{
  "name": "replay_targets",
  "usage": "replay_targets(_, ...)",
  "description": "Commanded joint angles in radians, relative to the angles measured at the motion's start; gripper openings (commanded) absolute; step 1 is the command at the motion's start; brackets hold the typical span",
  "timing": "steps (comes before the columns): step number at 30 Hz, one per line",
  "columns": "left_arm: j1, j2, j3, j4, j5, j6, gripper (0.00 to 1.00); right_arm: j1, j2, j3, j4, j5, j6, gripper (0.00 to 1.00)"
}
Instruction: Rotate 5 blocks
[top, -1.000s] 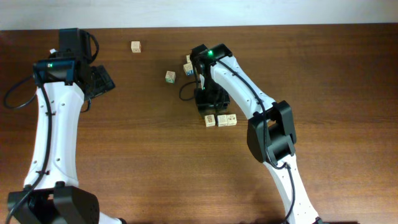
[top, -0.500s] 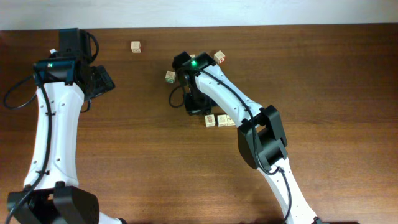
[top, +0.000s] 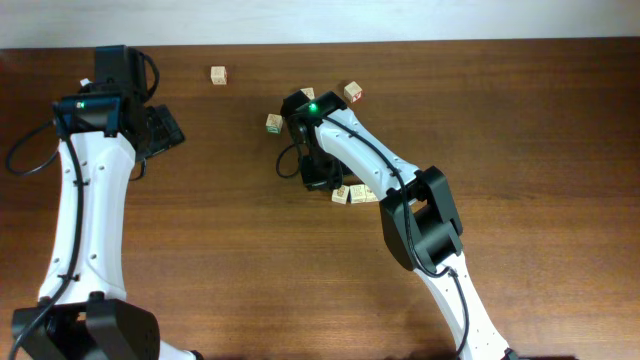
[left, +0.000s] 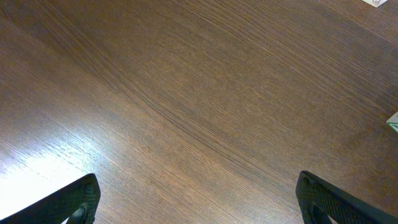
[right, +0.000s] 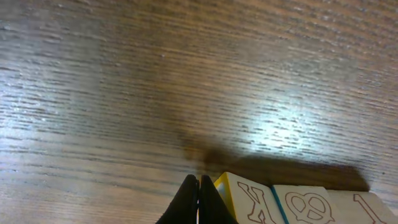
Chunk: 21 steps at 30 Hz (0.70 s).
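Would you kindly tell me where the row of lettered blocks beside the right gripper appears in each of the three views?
Overhead: the row of blocks lies near the picture's centre, partly under the right arm.
Left wrist: not in it.
Right wrist: along the bottom edge, right of centre.
Shared landmark: the shut right gripper, at the row's end.

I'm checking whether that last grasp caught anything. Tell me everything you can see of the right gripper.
The right gripper is black, on a white arm with a green light. Its two tapered jaws are pressed together, nothing between them. It points down at the brown wooden table, beside the end of a row of pale printed blocks. Whether it touches the nearest one, marked with a red K, is unclear.
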Motion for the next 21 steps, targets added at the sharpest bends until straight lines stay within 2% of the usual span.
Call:
replay_targets(1,0.000,0.002,0.014,-0.002,-0.014,-0.013,0.99,-0.003,-0.001,-0.001,-0.024,0.011,-0.011,0.04)
replay_targets(5,0.000,0.002,0.014,-0.002,-0.014,-0.013,0.99,-0.003,-0.001,-0.001,-0.039,-0.047,-0.077,0.04)
replay_targets(13,0.000,0.002,0.014,-0.002,-0.014,-0.013,0.99,-0.003,-0.001,0.018,-0.042,-0.048,-0.116,0.04)
replay_targets(20,0.000,0.002,0.014,-0.002,-0.014,-0.013,0.99,-0.020,-0.002,0.280,-0.063,-0.043,-0.116,0.06)
replay_targets(21,-0.001,0.002,0.014,-0.001,-0.014,-0.013,0.99,-0.031,-0.002,0.331,-0.050,-0.029,-0.116,0.11)
